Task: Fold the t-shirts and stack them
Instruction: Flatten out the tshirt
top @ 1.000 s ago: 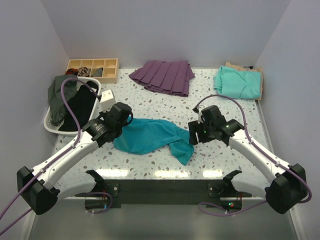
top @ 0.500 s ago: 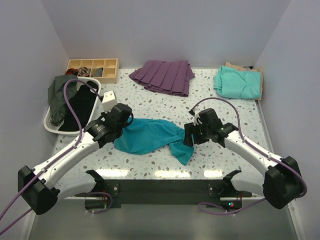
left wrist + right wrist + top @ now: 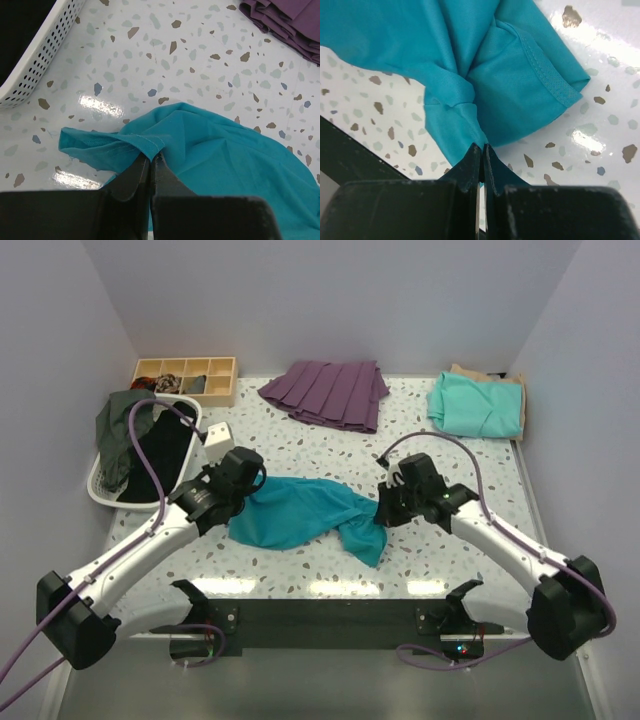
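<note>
A: where's the teal t-shirt [image 3: 300, 512]

B: mid table [image 3: 300, 455], between the two arms. bunched, not spread flat. long axis runs left to right across the table, and the right end dips toward the near edge in a pointed flap

A: left gripper [image 3: 151, 159]?

B: at the shirt's left end. fingers [image 3: 131, 176] pressed together on a fold of the stitched hem, cloth puckers into the pinch. a short flap of teal sticks out past it

A: right gripper [image 3: 482, 149]?

B: at the shirt's right end. fingers [image 3: 470, 167] almost touching, with a gathered ridge of teal cloth running in between them. a hemmed edge lies just beyond the tips, sleeve or bottom hem, can't tell

A: shirt lifted at all?

B: can't tell at the pinch points, most of it lies on the table

A: other shirts

B: mint-green t-shirt [image 3: 478, 405] folded at the far right corner, on top of the tan t-shirt [image 3: 475, 372]. only a strip of tan shows along the far edge. both well apart from the teal one

A: rest?

B: purple pleated garment [image 3: 330, 392] far centre. white basket [image 3: 103, 495] at the left edge holding dark clothes [image 3: 150, 445]. wooden divided tray [image 3: 215, 395] just behind it, far left
</note>
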You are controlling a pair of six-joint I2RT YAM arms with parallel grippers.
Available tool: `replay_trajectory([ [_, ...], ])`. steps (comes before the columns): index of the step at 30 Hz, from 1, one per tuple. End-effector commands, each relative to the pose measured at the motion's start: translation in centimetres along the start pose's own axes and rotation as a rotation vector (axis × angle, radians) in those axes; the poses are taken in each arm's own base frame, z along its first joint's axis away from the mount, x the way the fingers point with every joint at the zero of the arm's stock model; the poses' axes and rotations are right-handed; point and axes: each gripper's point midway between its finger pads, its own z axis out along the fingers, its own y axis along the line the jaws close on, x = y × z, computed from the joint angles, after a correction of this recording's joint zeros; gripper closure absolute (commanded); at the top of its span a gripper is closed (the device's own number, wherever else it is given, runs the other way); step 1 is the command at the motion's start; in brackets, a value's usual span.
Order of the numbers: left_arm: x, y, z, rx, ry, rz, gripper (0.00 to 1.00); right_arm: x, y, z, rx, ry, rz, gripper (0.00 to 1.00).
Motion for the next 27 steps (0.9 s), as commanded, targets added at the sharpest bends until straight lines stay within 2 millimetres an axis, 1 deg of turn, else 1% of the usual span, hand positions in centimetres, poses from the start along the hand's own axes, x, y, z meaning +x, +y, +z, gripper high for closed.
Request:
replay_trajectory([
  [1, -1.7, -0.2, -1.1, 0.036, -0.029, -0.014, 1.00, -4.6, 2.5, -6.7, -0.034, -0.229, -0.032, 1.00],
  [3, -2.1, 0.2, -2.0, 0.047, -0.029, -0.015, 1.00, -5.5, 3.0, -9.3, -0.033, -0.300, -0.032, 1.00],
  [4, -2.2, 0.4, -2.3, 0.052, -0.029, -0.018, 1.00, -5.3, 2.9, -10.2, -0.023, -0.314, -0.021, 1.00],
  [5, -2.4, 0.7, -2.8, 0.062, -0.036, -0.028, 1.00, -5.5, 3.3, -11.7, -0.030, -0.360, -0.025, 1.00],
  [6, -2.4, 1.0, -3.0, 0.061, -0.037, -0.028, 1.00, -5.9, 3.4, -12.6, -0.025, -0.384, -0.024, 1.00],
  [7, -2.4, 1.3, -3.0, 0.056, -0.043, -0.029, 1.00, -5.5, 2.9, -13.1, 0.003, -0.385, -0.013, 1.00],
  [8, -2.6, 1.5, -3.1, 0.051, -0.062, -0.042, 1.00, -5.6, 2.8, -13.6, 0.011, -0.403, -0.016, 1.00],
  [10, -1.8, 1.9, -2.4, 0.030, -0.063, -0.031, 0.89, -5.7, 2.4, -13.7, 0.038, -0.403, -0.016, 1.00],
  [11, -1.8, 1.4, -1.8, 0.038, -0.078, -0.028, 0.80, -5.7, 2.1, -13.2, 0.053, -0.387, -0.016, 1.00],
  [12, -1.1, 1.4, -1.0, 0.026, -0.075, -0.012, 0.55, -5.7, 1.9, -12.9, 0.059, -0.379, -0.019, 1.00],
  [13, -0.7, 1.2, -0.5, 0.022, -0.076, -0.002, 0.47, -6.0, 1.9, -12.6, 0.062, -0.381, -0.029, 1.00],
  [14, -0.5, 0.4, 0.7, 0.017, -0.083, 0.009, 0.39, -6.2, 1.6, -12.2, 0.073, -0.373, -0.031, 1.00],
  [15, 0.1, 0.3, 1.5, 0.005, -0.082, 0.024, 0.24, -6.2, 1.4, -11.5, 0.081, -0.351, -0.035, 1.00],
  [16, 0.3, 0.0, 2.1, -0.008, -0.084, 0.029, 0.16, -6.5, 1.3, -11.1, 0.090, -0.344, -0.047, 1.00],
  [17, 0.8, -0.2, 3.3, -0.045, -0.081, 0.046, 0.02, -6.8, 1.1, -10.9, 0.100, -0.338, -0.050, 1.00],
  [18, 0.5, -0.7, 3.8, -0.055, -0.089, 0.046, 0.00, -7.4, 1.0, -11.1, 0.113, -0.349, -0.054, 1.00],
  [19, 0.3, -1.0, 4.2, -0.071, -0.090, 0.049, 0.00, -7.8, 0.8, -10.5, 0.123, -0.340, -0.065, 1.00],
  [20, 0.8, -0.8, 5.0, -0.124, -0.073, 0.075, 0.00, -8.4, 0.8, -10.5, 0.131, -0.349, -0.070, 1.00],
  [21, -0.2, -1.6, 5.0, -0.122, -0.087, 0.067, 0.00, -9.4, 0.7, -10.8, 0.149, -0.369, -0.070, 1.00],
  [22, -0.4, -1.9, 5.1, -0.119, -0.083, 0.079, 0.00, -10.0, 0.7, -10.6, 0.150, -0.372, -0.079, 1.00],
  [23, -0.3, -2.7, 5.2, -0.088, -0.067, 0.114, 0.00, -10.5, 0.9, -10.4, 0.150, -0.374, -0.087, 1.00],
  [24, -0.1, -3.4, 5.1, -0.051, -0.055, 0.128, 0.00, -11.7, 1.1, -10.9, 0.153, -0.400, -0.092, 1.00],
  [25, -0.1, -4.0, 4.6, -0.003, -0.051, 0.126, 0.00, -12.4, 0.8, -10.3, 0.171, -0.393, -0.102, 1.00],
  [26, 0.5, -5.3, 4.1, 0.082, -0.030, 0.126, 0.00, -13.0, 0.8, -10.2, 0.178, -0.397, -0.108, 1.00],
  [27, 2.1, -5.8, 3.7, 0.133, 0.002, 0.150, 0.00, -13.9, 0.9, -10.4, 0.187, -0.409, -0.113, 1.00],
])
